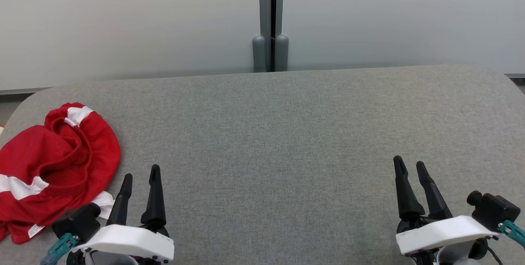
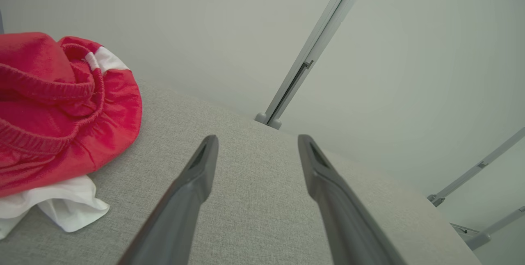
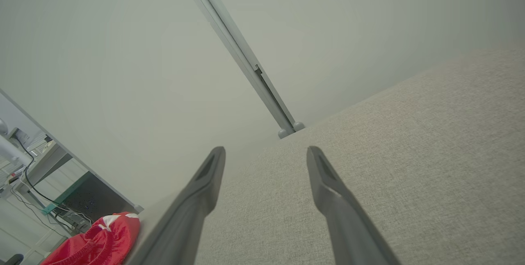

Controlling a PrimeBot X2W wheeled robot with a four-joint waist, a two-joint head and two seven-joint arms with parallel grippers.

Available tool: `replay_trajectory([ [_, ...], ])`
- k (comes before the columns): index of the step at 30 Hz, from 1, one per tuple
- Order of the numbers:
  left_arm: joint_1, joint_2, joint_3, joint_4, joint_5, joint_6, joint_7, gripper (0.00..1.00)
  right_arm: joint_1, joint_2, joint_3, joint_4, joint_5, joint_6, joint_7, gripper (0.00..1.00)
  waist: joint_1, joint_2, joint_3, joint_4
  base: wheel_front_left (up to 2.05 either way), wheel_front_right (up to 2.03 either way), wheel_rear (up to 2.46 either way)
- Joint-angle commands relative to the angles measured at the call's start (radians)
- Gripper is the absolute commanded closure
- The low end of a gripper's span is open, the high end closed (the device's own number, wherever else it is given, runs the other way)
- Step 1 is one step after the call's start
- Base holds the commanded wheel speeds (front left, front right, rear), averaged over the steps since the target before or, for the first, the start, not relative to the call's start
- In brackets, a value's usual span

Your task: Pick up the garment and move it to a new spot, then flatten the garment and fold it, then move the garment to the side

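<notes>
The garment (image 1: 53,166) is a crumpled heap of red cloth with white stripes and a white lining, lying at the far left of the grey table (image 1: 279,133). It also fills the left side of the left wrist view (image 2: 61,109) and shows small at the bottom left of the right wrist view (image 3: 98,240). My left gripper (image 1: 141,173) stands open just right of the heap, its fingers apart over bare cloth-covered table (image 2: 256,138). My right gripper (image 1: 410,165) is open at the lower right, far from the garment, with nothing between its fingers (image 3: 266,150).
A pale partition wall with a grey vertical post (image 1: 270,19) rises right behind the table's far edge. A desk with cables (image 3: 37,174) stands beyond the table's left end. The table's corners are rounded.
</notes>
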Motion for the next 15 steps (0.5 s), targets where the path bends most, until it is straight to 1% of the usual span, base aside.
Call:
replay_trajectory([
  [1,-0.004,0.011,-0.005,-0.018,0.026,0.007,-0.009,0.00,-0.004,-0.005,0.004,-0.012,-0.027,0.000,-0.010,0.00,0.0000,-0.0001,0.000,0.000,0.00,0.00,0.00],
  [15,0.006,0.031,-0.068,-0.055,0.190,0.050,-0.048,0.00,0.002,-0.006,0.027,-0.015,-0.186,0.000,-0.050,0.00,0.0000,-0.0001,0.004,-0.003,0.00,0.00,0.00],
])
